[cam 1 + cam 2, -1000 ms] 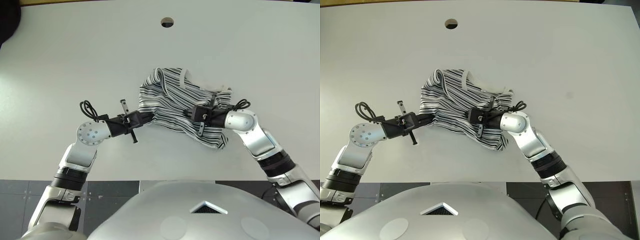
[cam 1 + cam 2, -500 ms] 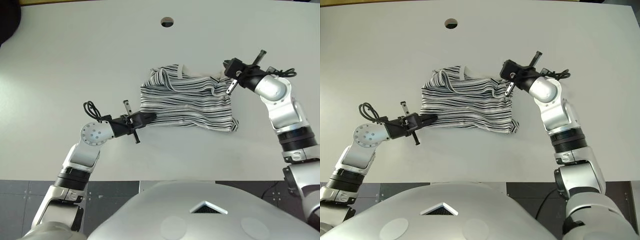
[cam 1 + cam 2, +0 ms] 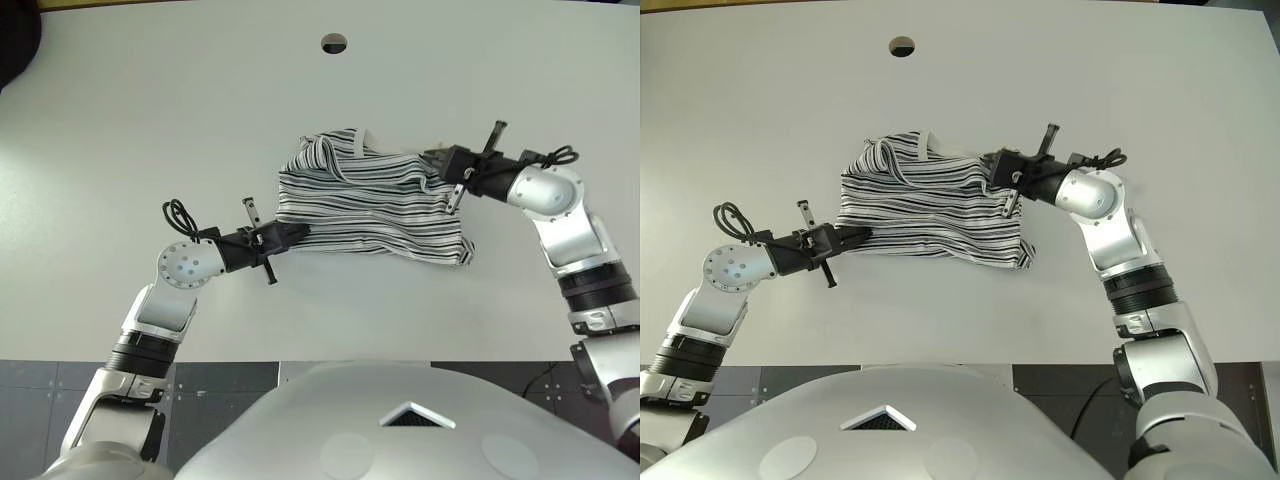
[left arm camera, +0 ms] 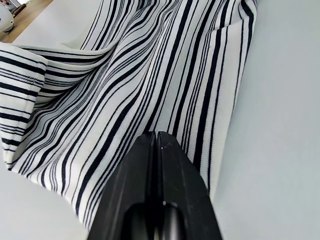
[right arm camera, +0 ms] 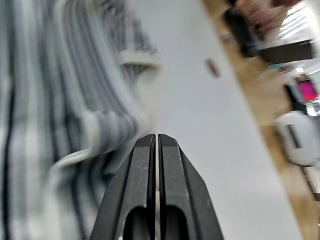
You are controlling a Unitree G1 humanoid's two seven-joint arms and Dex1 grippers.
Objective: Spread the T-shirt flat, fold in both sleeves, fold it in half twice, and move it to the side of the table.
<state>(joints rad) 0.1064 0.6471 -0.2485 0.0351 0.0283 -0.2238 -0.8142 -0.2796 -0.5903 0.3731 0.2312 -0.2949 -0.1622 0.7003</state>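
Note:
The black-and-white striped T-shirt (image 3: 370, 205) lies crumpled and partly spread in the middle of the white table (image 3: 150, 130). Its white collar faces the far side and one corner trails toward the near right. My left gripper (image 3: 298, 233) is shut at the shirt's near left corner, and the left wrist view has its fingertips (image 4: 156, 135) resting on the striped cloth (image 4: 125, 80). My right gripper (image 3: 432, 159) is shut at the shirt's far right edge. Its fingers (image 5: 150, 165) lie over the fabric (image 5: 60, 100) in the right wrist view.
A round cable hole (image 3: 334, 44) sits in the table near its far edge. Bare tabletop surrounds the shirt on every side. The table's near edge (image 3: 300, 360) runs beneath my arms.
My right gripper dragged the shirt's right side out to the far right, spreading it wider, then moved slightly back toward the shirt. The left gripper stayed at the near left corner.

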